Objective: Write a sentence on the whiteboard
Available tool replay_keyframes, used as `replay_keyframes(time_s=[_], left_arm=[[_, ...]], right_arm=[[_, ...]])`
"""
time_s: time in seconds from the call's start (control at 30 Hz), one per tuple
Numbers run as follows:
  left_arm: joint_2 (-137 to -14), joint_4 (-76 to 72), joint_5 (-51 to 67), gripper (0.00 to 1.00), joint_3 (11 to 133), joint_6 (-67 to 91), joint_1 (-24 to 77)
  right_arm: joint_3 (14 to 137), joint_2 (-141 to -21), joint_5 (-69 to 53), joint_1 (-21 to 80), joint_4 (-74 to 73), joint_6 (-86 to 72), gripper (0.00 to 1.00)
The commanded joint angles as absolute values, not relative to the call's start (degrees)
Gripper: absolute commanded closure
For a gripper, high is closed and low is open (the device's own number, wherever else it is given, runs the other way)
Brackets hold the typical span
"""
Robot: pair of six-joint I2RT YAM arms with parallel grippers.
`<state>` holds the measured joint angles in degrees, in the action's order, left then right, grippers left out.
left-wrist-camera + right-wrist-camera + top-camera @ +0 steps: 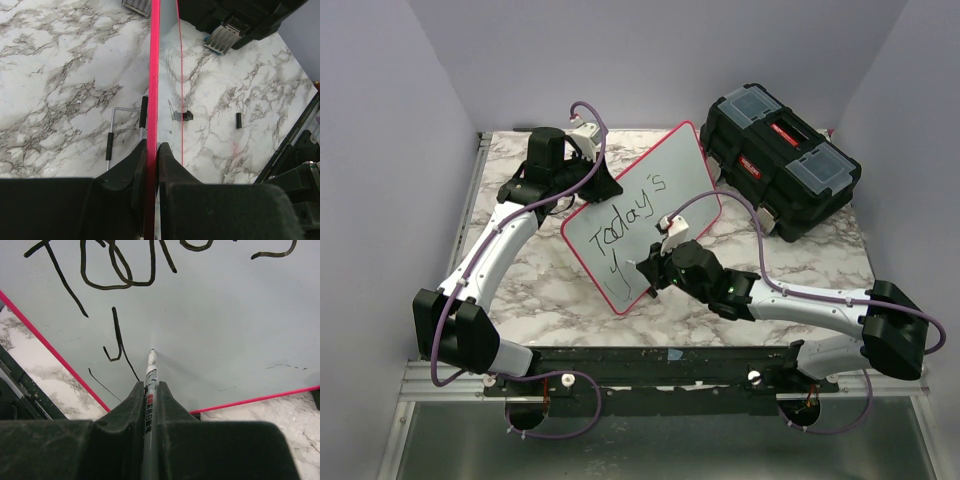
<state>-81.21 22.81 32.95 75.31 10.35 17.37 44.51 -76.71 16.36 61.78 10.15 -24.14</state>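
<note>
A flat rectangular white whiteboard with a thin red-pink rim and rounded corners [685,185] is standing up on edge near the middle of the white-and-grey marbled tabletop [540,290], turned on a diagonal with its written face toward the arms. The left hand [605,185] is gripping it at its far-left edge; in the left wrist view the black fingers [167,160] are pinching tight on either side of the red rim [152,75], which is running straight up the picture. The right hand [650,268] is hovering low in front of the board's near part, its jaws closing narrowly around a slim grey marker with red print on its barrel [150,372]. The marker's pale tip is pointing at the board face [225,315] and seems to be touching it. The black handwritten sentence [630,215] is reading only "Today's" along the upper line so far, and a single y-shaped stroke [117,340] is sitting on the line below, just left of the marker tip. A black plastic toolbox with silver-grey latches and clear lid compartments [780,160] is lying at the far right of the tabletop, just beside the board's far corner.
</note>
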Motion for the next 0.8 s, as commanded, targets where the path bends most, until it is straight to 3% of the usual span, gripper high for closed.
replay_keyframes(time_s=[0.0, 0.77], left_arm=[[-81.25, 24.66, 30.78, 1.0, 74.44, 6.09, 18.63], [-81.2, 24.67, 30.94, 1.0, 74.44, 6.08, 18.63]], right_arm=[[43.97, -78.22, 14.73, 61.66, 11.37, -24.82, 0.99], [40.54, -76.2, 19.71, 61.65, 9.22, -26.85, 0.99]])
